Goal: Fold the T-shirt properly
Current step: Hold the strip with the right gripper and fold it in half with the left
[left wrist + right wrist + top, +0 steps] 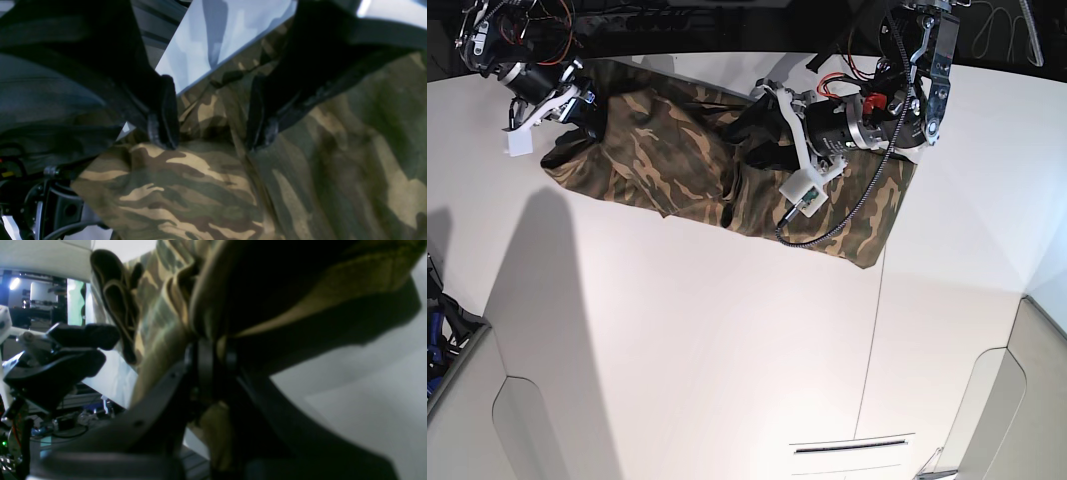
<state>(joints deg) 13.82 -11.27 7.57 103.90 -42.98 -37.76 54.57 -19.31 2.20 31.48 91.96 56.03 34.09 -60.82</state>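
Note:
The camouflage T-shirt (667,160) lies spread and rumpled along the far side of the white table (727,350). In the base view my right gripper (577,122) is at the shirt's left end. The right wrist view shows that gripper (213,356) shut on a bunch of the T-shirt (160,323), with cloth bulging above and below the fingers. My left gripper (757,135) is over the shirt's middle. In the left wrist view it (213,136) stands open, its black fingertips (166,133) in the air over a raised fold of the T-shirt (186,186).
The table's far edge (727,62) runs just behind the shirt, with wiring and dark equipment beyond. A black cable (847,210) from the left arm hangs over the shirt's right part. A seam (872,350) crosses the tabletop; a cut-out corner (457,350) lies at the left.

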